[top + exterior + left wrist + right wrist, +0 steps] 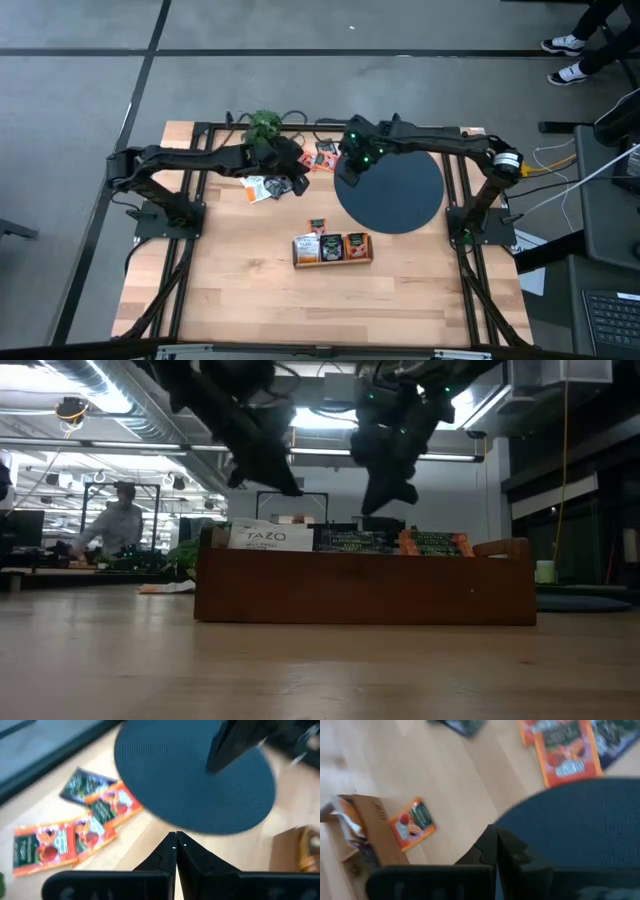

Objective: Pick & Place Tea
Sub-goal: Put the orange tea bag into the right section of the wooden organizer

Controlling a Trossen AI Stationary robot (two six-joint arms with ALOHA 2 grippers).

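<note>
Flat, glossy orange-red tea packets [45,845] lie loose on the pale wooden table [250,290] beside the ribbed round black disc [395,195] (more stand in the brown box [333,250]); left gripper [176,842] and right gripper [492,837] hover above, both pinched empty.

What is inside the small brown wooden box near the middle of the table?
The small brown wooden box holds tea packets standing upright: white, dark with teal and orange-red. The box walls hide their lower parts.
</note>
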